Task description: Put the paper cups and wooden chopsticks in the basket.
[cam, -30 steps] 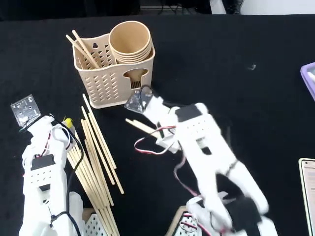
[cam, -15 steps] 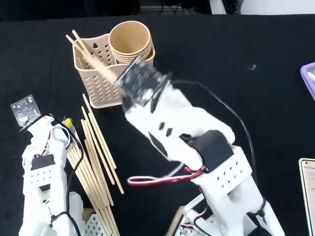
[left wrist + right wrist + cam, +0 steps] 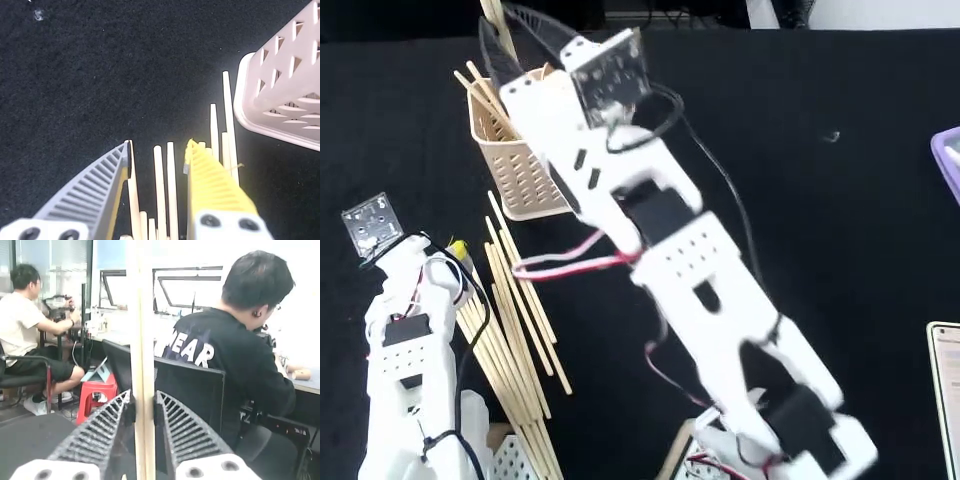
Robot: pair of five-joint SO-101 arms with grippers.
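The right arm stretches far forward, right pincer clamped on two chopsticks; left pincer gapes, held low.

The right arm lies diagonally across the middle of the table, its two upright chopsticks over the basket, blocking that mouth; loose chopsticks crowd the strip below the basket; the black surface beyond the arm lies open.

place: office-like workroom | seen: desk, black chair, windows, red stool
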